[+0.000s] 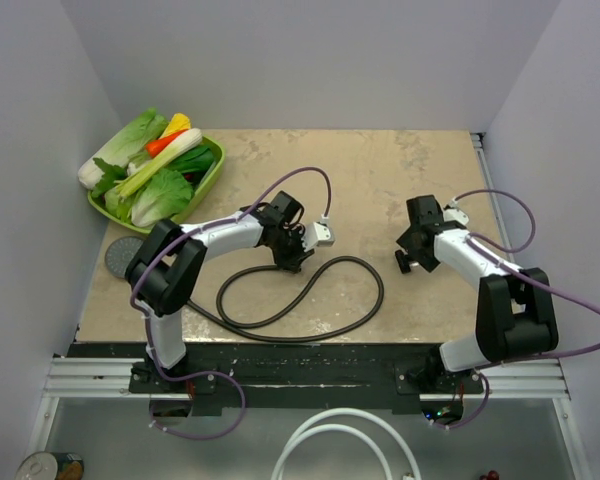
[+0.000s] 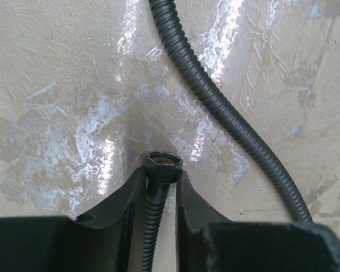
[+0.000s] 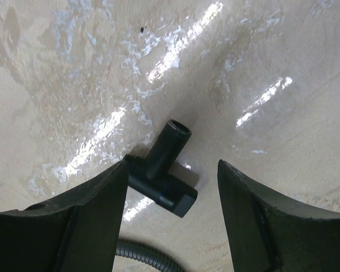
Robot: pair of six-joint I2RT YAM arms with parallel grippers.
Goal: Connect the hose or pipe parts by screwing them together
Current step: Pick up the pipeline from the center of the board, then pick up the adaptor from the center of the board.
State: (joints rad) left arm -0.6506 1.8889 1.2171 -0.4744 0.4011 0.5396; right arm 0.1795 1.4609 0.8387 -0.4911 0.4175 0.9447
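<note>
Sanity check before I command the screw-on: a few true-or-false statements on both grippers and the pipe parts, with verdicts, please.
1. The left gripper is shut on the hose just behind its end nut. True.
2. The right gripper grips the T-fitting. False: its jaws stand open either side of it, and it lies on the table.
3. The end nut is screwed onto the T-fitting. False: they are apart.
4. The shower-head disc lies on the table, in neither gripper. True.

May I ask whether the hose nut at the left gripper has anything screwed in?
Empty: the hose nut shows a bare open mouth above the left gripper; the T-fitting sits apart at the right gripper.
</note>
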